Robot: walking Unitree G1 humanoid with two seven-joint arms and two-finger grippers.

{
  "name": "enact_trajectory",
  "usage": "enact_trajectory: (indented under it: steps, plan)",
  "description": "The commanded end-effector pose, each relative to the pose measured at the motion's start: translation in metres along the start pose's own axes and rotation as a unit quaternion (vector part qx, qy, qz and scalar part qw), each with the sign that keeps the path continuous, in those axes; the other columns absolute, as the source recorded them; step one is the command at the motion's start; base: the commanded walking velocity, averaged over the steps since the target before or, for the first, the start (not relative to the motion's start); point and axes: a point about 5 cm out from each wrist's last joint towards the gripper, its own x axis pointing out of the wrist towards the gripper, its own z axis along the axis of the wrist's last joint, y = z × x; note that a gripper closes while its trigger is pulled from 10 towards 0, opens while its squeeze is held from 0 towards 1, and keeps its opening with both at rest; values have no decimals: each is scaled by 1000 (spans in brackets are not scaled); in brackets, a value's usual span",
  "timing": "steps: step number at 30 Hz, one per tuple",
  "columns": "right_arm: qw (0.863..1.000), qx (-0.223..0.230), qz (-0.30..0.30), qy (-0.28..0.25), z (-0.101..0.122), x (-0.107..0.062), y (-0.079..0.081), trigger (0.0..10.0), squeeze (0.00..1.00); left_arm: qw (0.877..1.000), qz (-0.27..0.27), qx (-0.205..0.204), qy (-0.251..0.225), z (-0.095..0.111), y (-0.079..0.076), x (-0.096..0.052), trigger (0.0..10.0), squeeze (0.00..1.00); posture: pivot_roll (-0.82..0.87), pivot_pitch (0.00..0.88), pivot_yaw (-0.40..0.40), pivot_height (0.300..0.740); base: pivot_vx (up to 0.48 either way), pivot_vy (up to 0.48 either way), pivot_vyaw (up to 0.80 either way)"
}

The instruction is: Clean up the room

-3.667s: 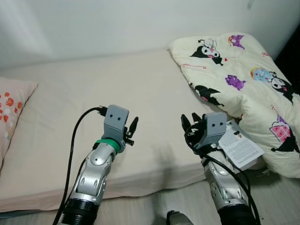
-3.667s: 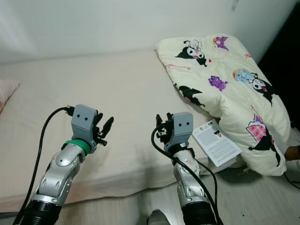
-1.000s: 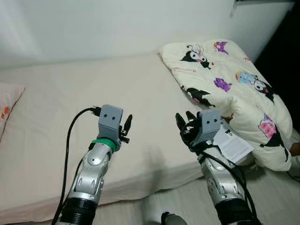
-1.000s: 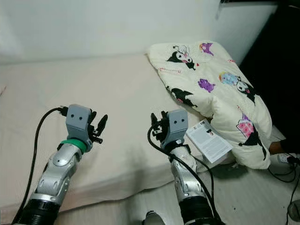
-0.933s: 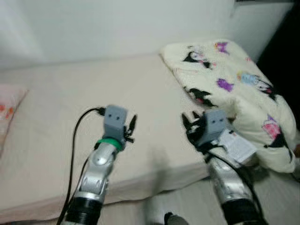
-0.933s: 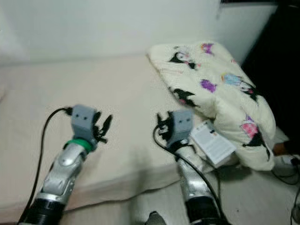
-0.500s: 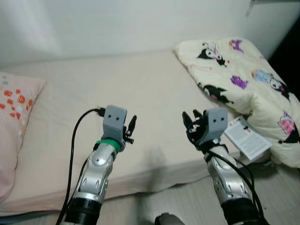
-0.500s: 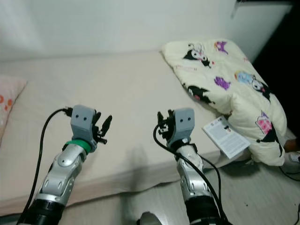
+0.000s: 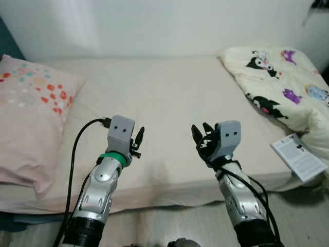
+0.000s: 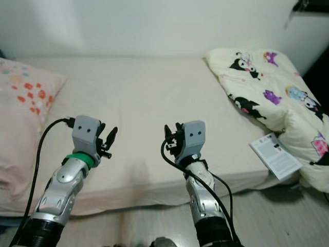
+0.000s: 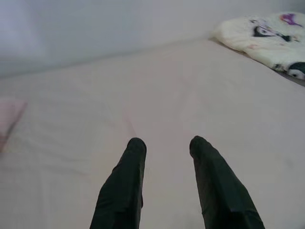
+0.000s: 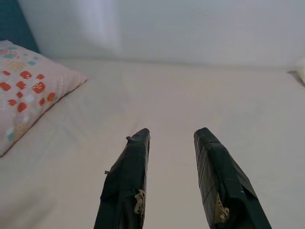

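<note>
Both pincers hover over the bed (image 9: 169, 103), parted and empty. The cartoon-print duvet (image 9: 277, 85) lies bunched well to the right of the right pincer (image 9: 201, 141), a booklet (image 9: 298, 157) nearer. The left pincer (image 9: 138, 140) has the pillow (image 9: 31, 118) to its left. Best to face the heap squarely before reaching.

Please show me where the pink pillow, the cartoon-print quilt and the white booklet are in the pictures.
pink pillow (image 9: 31, 118), left eye view, on the middle of its top face.
cartoon-print quilt (image 10: 267, 87), right eye view, on the cream cloth between the printed figures.
white booklet (image 10: 275, 155), right eye view, on the middle of its printed page.
</note>
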Motion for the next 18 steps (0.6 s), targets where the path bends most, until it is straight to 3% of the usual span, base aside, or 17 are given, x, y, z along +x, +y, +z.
enact_trajectory:
  steps: [1, 18]
  plan:
    - [1000, -1, -6, 7, -3, -3, -3, 10000, 0, 1000, -9, 4, 0, -2, -4, -2, 10000, 0, -139, 25, 9, 740, 0, -311, 0]
    - [1000, 1, -9, 7, -4, -3, -2, 10000, 0, 1000, -12, 9, -3, -1, -4, -1, 10000, 0, -139, 26, 14, 740, 0, -455, 0]
